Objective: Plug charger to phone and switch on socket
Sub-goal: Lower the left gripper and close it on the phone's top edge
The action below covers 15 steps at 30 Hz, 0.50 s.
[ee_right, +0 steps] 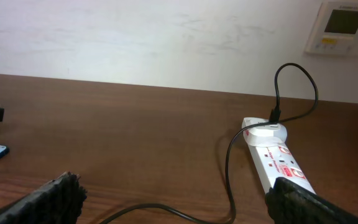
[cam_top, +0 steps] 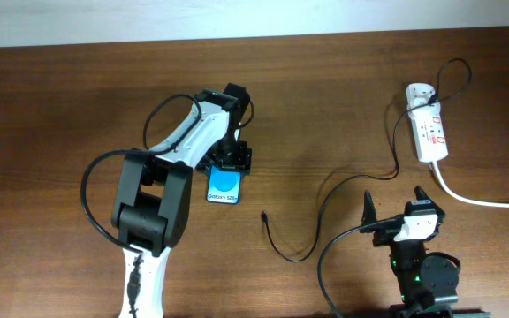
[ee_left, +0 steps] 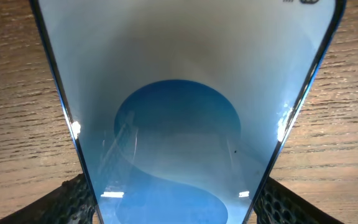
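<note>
The phone [cam_top: 224, 186] lies flat on the wooden table with its blue screen up. My left gripper [cam_top: 229, 160] is at its far end. In the left wrist view the phone [ee_left: 179, 124] fills the frame, with a finger pressed against each long edge [ee_left: 176, 208]. The charger is a thin black cable [cam_top: 343, 184] running from a white adapter [cam_top: 418, 92] on the socket [cam_top: 431, 132] to its loose plug tip [cam_top: 263, 215], right of the phone. My right gripper [cam_top: 396, 205] is open and empty near the front edge, with the cable [ee_right: 229, 168] lying between its fingers [ee_right: 179, 205] and the socket [ee_right: 278, 163] ahead to the right.
The socket's thick white cord [cam_top: 480, 200] runs off the right edge of the table. A pale wall stands behind the table, with a white control panel [ee_right: 344, 25] on it. The left arm's black cable [cam_top: 91, 190] loops out to the left.
</note>
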Available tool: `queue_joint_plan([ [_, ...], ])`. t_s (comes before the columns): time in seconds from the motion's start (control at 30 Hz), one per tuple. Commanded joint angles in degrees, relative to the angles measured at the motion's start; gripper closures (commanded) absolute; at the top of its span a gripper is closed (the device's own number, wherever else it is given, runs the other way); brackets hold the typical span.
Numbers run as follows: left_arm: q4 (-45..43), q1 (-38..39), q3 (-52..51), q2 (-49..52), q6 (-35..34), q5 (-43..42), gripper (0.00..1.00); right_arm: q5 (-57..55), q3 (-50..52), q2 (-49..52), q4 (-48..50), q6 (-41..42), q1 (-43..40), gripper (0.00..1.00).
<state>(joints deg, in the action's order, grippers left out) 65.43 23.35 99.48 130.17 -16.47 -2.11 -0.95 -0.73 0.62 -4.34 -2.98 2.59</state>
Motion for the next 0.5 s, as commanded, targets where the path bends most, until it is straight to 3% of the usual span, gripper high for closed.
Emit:
queue_joint_plan([
  [0.0,-1.3,0.2,-1.3,4.5,1.3,-4.6,0.21,0.3,0.4,-0.4,-0.3,0.0,-0.4,0.02],
  [0.27,4.4,0.2,9.0,4.5,1.4,-4.5,0.20,0.3,0.4,-0.4,-0.3,0.0,-0.4,0.02],
  [0.47,6.2,0.2,9.6,4.5,1.4,-6.1,0.20,0.3,0.4,-0.4,-0.3,0.0,-0.4,0.02],
])
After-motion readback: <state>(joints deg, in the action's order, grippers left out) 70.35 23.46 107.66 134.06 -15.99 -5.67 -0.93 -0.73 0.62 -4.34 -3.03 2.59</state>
